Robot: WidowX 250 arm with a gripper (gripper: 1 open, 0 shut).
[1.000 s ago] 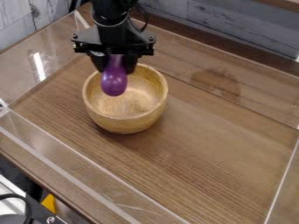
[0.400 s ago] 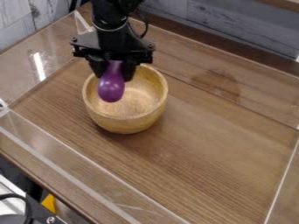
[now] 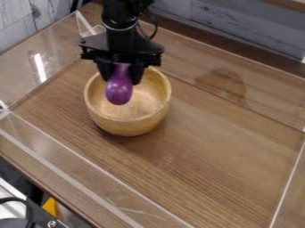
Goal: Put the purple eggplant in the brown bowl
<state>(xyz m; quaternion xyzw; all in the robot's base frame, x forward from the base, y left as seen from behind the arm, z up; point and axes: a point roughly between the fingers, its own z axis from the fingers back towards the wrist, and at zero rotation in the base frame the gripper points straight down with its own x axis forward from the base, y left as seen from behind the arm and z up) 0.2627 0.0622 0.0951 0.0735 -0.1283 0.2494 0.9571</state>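
While the arm hangs over the back left part of the table, the scene reads as follows.

Gripper: the black gripper [image 3: 119, 73] points steeply downward, its jaws pinched on the upper end of the purple eggplant [image 3: 119, 88].

Purple eggplant: glossy, hanging nearly upright from the jaws; its rounded lower end dips inside the rim of the brown bowl [image 3: 128, 120], over the bowl's back left portion. Whether it touches the bowl's floor or wall cannot be told.

Brown bowl: round, light wood, thick-walled, upright on the wooden table [image 3: 215, 142], directly beneath the gripper.

Surroundings: clear plastic walls [image 3: 71, 183] border the table; a grey plank wall [image 3: 238, 22] stands behind.
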